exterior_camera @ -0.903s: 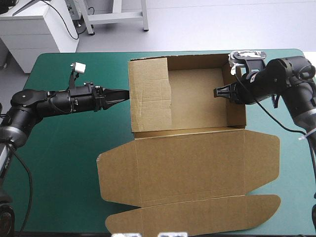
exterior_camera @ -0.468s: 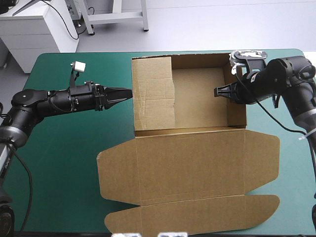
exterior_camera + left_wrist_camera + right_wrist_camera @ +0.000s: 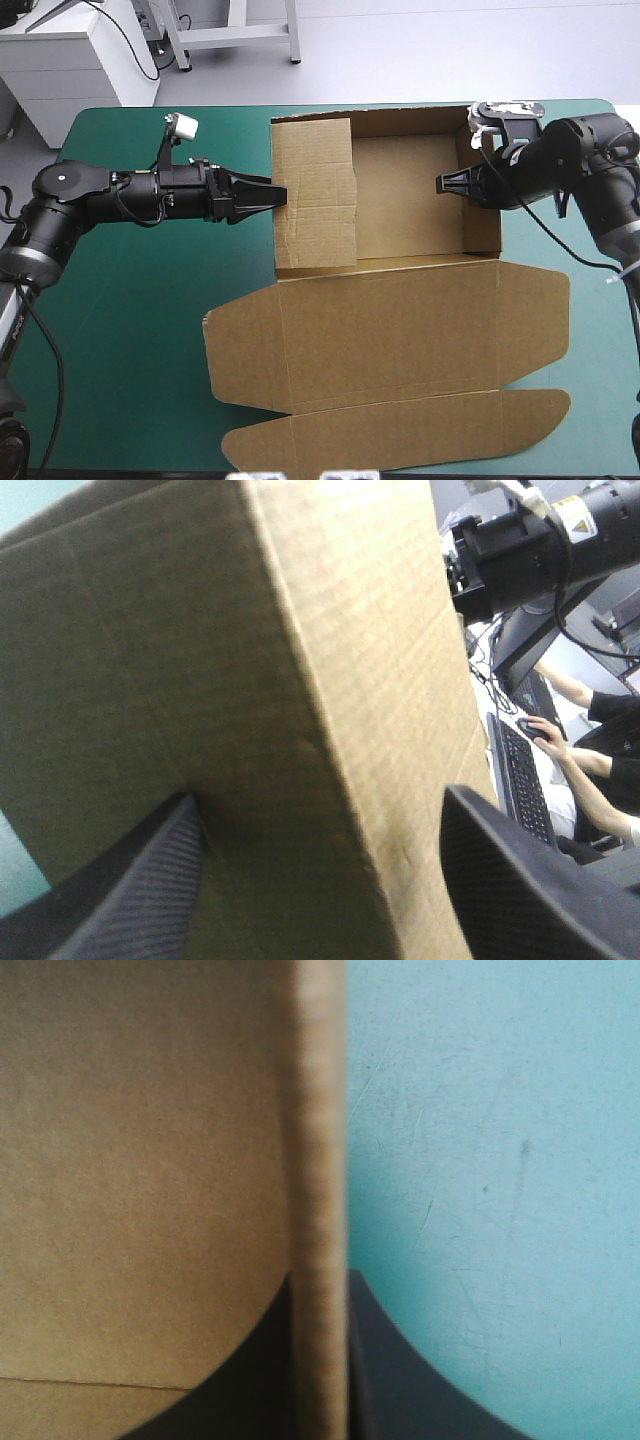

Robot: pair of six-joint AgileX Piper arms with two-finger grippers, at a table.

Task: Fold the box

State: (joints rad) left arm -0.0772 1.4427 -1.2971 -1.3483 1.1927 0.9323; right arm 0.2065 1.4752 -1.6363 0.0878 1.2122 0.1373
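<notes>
Box of brown cut corrugated board [image 3: 400, 215]: sits on the far half of the teal-green table cover [image 3: 130, 300], between the two arms. Looks partly formed. Far wall and right wall [image 3: 482, 205] raised into an open tray; left side panel [image 3: 315, 195] up but tilted in over the floor, seemingly not yet tucked. Broad lid [image 3: 390, 335] flat toward the near edge, with side tabs and rounded front flap [image 3: 400, 440] spread out as well. Probably left to do: seating the left panel. Holds nothing, only bare board floor showing. Black-finned left gripper [image 3: 281, 192] released, fingers apart, astride the left panel's edge. Black-finned right gripper [image 3: 441, 185] clenched on the right wall's top edge, board pinched between the fingers.
</notes>
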